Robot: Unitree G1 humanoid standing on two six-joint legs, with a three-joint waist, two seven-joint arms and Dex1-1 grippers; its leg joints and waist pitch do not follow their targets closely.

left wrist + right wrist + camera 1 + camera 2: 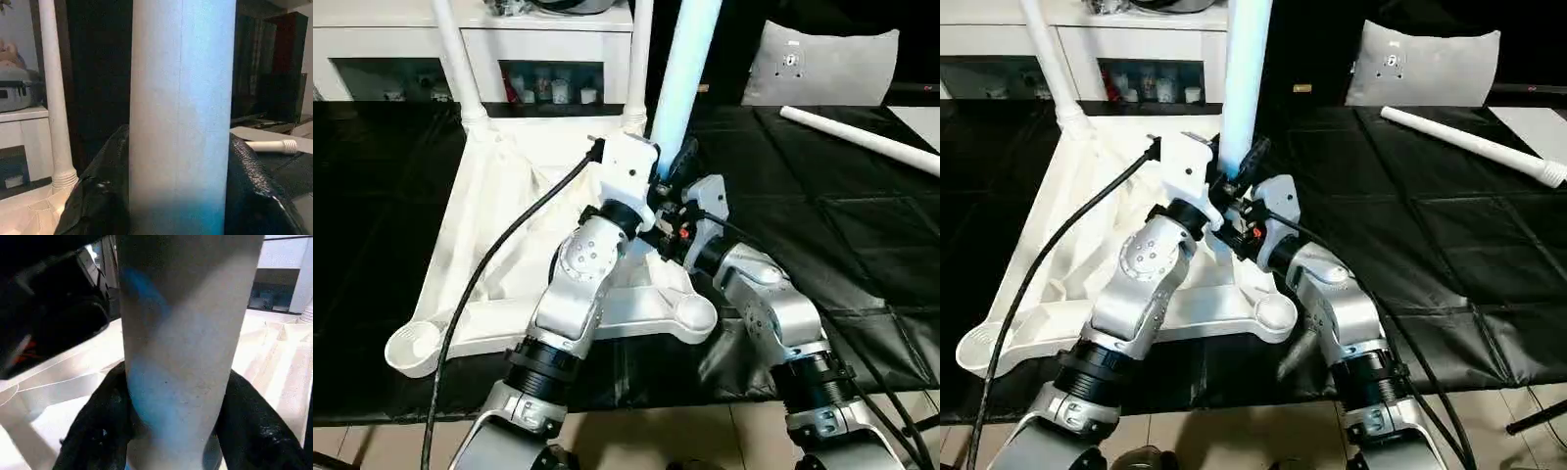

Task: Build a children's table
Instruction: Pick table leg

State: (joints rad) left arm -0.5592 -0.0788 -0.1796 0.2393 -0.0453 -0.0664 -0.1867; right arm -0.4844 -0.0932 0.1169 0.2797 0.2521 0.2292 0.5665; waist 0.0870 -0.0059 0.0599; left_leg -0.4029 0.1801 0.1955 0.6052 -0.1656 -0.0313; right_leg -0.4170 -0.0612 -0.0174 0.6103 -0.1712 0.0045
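Bench under a black quilted cover

The bench (862,245) wears a black quilted cover across its whole top. The white table top (509,225) lies on it upside down, ribbed underside up, at the left and middle. Well apart, at the far right, a loose white leg (857,137) lies flat on the cover. Pale floor tiles (685,436) show along the near edge.

Head pair looking down, wrists hugging leg (181,122)
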